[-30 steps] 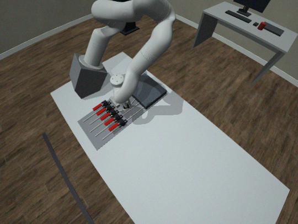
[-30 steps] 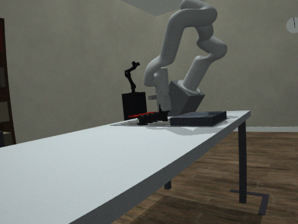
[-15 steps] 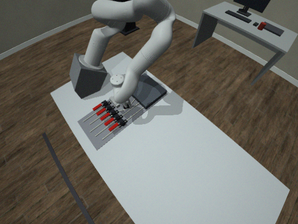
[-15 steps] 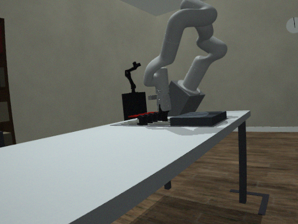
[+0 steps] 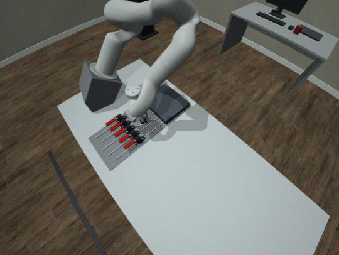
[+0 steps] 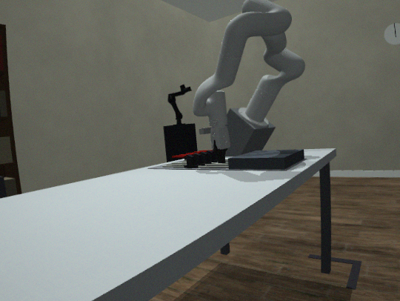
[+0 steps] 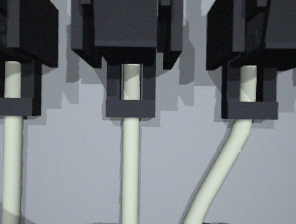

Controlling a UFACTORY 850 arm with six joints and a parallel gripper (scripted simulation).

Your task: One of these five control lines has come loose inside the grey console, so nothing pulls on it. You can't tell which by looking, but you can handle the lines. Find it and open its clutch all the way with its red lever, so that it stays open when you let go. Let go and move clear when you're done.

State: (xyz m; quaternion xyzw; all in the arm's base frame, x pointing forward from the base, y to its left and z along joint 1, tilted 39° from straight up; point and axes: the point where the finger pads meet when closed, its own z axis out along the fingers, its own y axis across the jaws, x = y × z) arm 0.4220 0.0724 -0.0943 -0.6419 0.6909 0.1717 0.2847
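Observation:
Five red levers [image 5: 119, 132] lie flat in a row on black clutches [image 5: 130, 129] on a dark plate [image 5: 108, 147]. Pale lines run from the clutches to the grey console [image 5: 169, 103]. My gripper [image 5: 142, 119] is shut and sits low over the lines between the clutches and the console, near the middle of the row; it also shows in the exterior view [image 6: 221, 151]. The wrist view shows three lines leaving their clutches: the left line [image 7: 12, 165] and the middle line [image 7: 130, 165] run straight, the right line [image 7: 225, 165] bends sideways. My fingertips are not visible there.
The arm's grey base block [image 5: 98, 88] stands just behind the plate. A black stand with a small arm [image 6: 179, 137] stands behind the table. A desk with a monitor and keyboard [image 5: 282, 28] stands far off at the back right.

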